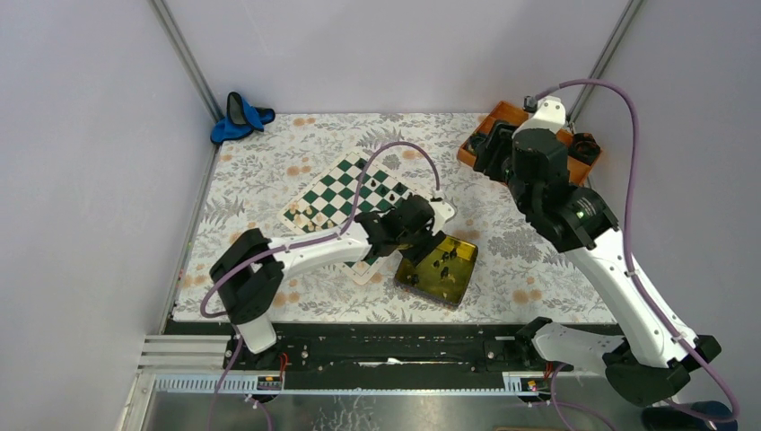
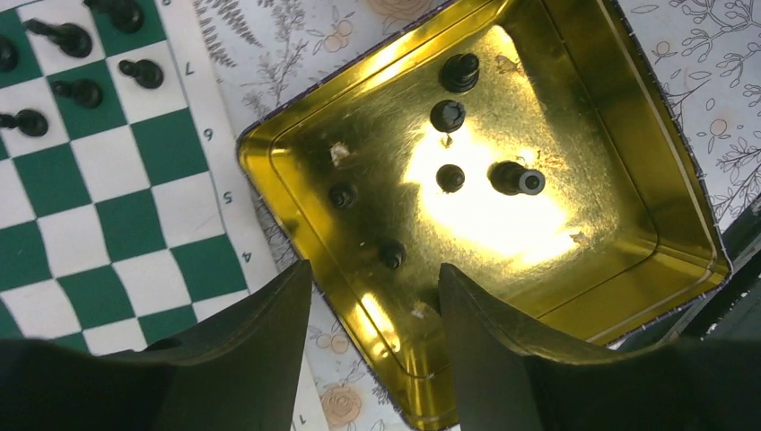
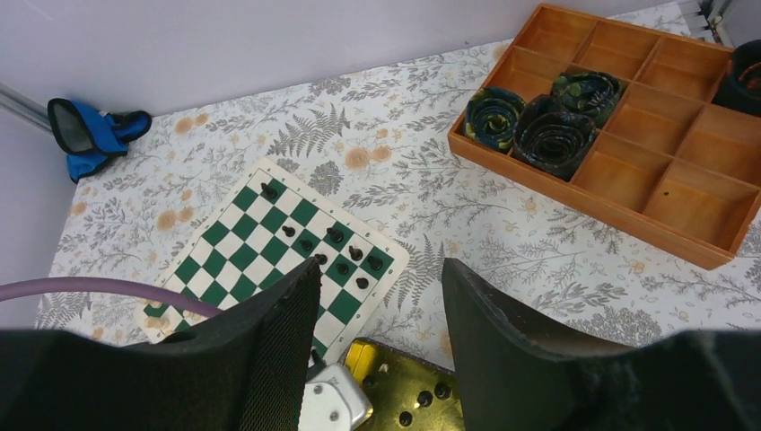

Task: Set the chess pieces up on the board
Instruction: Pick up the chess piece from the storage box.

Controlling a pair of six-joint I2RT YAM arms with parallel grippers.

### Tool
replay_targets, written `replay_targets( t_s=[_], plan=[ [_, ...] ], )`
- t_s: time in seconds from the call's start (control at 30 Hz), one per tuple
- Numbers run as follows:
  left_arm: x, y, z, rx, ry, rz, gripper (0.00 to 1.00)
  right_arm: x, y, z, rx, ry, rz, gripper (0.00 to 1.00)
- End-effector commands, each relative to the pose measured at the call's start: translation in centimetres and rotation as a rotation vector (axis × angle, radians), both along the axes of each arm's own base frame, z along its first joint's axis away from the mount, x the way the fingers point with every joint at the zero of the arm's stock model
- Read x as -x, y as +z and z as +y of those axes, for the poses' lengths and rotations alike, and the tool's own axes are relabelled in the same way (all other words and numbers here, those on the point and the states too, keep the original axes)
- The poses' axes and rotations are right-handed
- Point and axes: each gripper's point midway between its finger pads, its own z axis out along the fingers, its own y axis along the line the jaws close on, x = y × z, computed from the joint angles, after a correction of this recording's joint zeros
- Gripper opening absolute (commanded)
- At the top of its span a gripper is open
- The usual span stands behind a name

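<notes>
The green-and-white board [image 1: 334, 190] lies at mid-table with several black chess pieces [image 1: 381, 187] on its far right squares. More black pieces [image 2: 447, 115] stand or lie in the gold tin tray [image 1: 459, 285] to the board's right. My left gripper [image 2: 374, 271] hovers over the tray's near-left rim, open, with nothing between its fingers; the nearest piece [image 2: 391, 255] lies just beyond the gap. The board's right edge [image 2: 108, 184] and a few black pieces [image 2: 144, 72] show in the left wrist view. My right gripper [image 3: 381, 265] hangs high over the table, open and empty.
An orange compartment tray [image 3: 594, 212] with dark coiled items [image 3: 547, 135] sits at the far right corner. A blue and black object [image 1: 240, 117] lies at the far left corner. The left arm reaches across the board's near corner.
</notes>
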Motion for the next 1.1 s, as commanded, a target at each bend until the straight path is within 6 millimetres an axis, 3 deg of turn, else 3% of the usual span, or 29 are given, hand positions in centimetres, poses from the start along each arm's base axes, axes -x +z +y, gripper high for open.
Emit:
replay_targets(
  t_s=[0.0,0.1,0.4,0.73,1.07],
  plan=[
    [0.1,-0.1,-1.5,-0.013,-0.063,0.0,0.59,0.7,-0.3,-1.4,-0.015,-0.061,0.005,0.58],
    [0.0,-0.8,-1.7,-0.036,-0.085,-0.004,0.58,1.0,0.4,-1.4,-0.047,-0.059,-0.017,0.58],
    [-0.1,-2.9,-1.9,-0.064,-0.083,0.018,0.58,0.4,8.0,0.1,-0.166,-0.014,-0.12,0.58],
    [-0.5,-6.8,-1.8,-0.115,-0.072,0.03,0.55,0.8,10.9,1.1,-0.277,0.034,-0.189,0.59],
    [-1.6,-6.4,-2.1,-0.095,-0.027,-0.024,0.55,1.6,13.8,3.8,-0.392,0.175,-0.224,0.58]
  ],
)
